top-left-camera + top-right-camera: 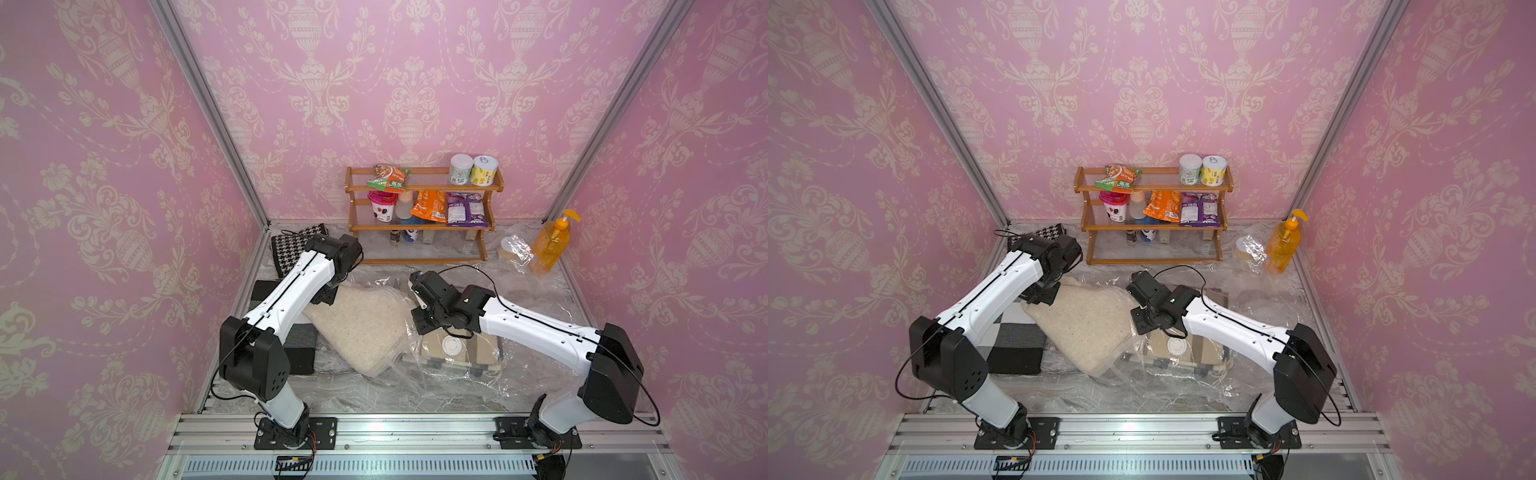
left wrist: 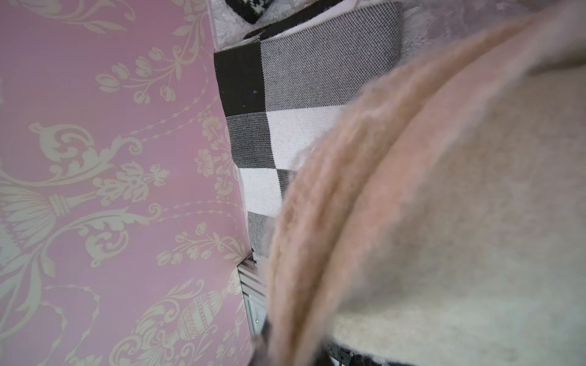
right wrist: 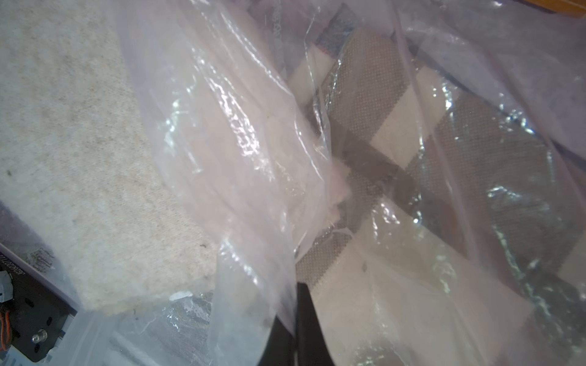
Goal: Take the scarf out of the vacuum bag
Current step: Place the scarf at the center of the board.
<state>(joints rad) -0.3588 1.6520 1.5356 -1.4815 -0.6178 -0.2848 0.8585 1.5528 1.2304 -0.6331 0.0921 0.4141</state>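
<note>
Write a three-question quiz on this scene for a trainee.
1. True or false: the white valve cap sits over the cream scarf.
2. The right gripper is shut on: A) the cream scarf, B) the plastic of the vacuum bag, C) the pump bottle.
3. Which arm's gripper grips the cream scarf's corner?

Key:
1. False. It sits over the plaid scarf inside the bag.
2. B.
3. The left gripper.
</note>
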